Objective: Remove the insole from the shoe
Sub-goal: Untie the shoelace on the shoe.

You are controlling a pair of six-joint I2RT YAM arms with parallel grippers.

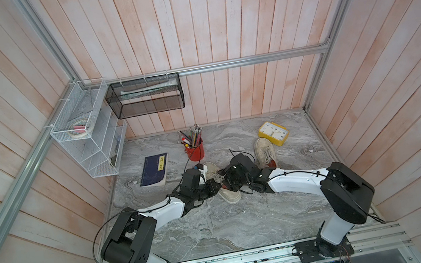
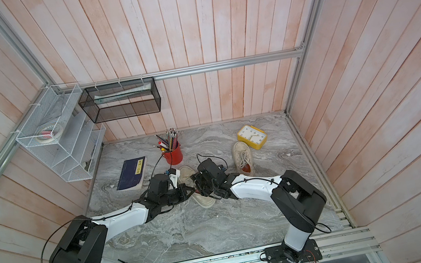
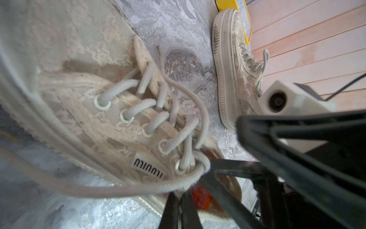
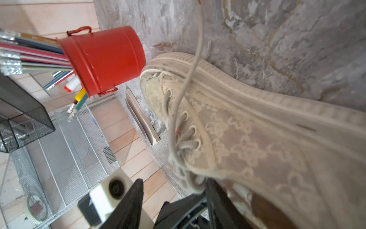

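The insole [image 3: 200, 196], an orange-brown patch seen through the collar in the left wrist view, lies inside the shoe [image 1: 231, 196]. None of it is lifted out yet. The shoe sits on the grey desk [image 1: 220, 229] between the two arms.

The left gripper [image 3: 179, 200] has its fingers pressed together at the rim of the shoe's opening. A loose lace [image 3: 118, 190] crosses in front of them, so I cannot tell whether they pinch the collar, the tongue or nothing. The right gripper [image 4: 174, 188] has its fingers partly spread and empty, one of them just beside the opening.

I judge this to be the reach-in step: the shoe is braced and the insole is not yet gripped. Next, the right fingers need to dip into the heel end, work one tip under the insole's edge and close on it. They then draw it up and out, clear of the lace, while the left arm steadies the shoe.
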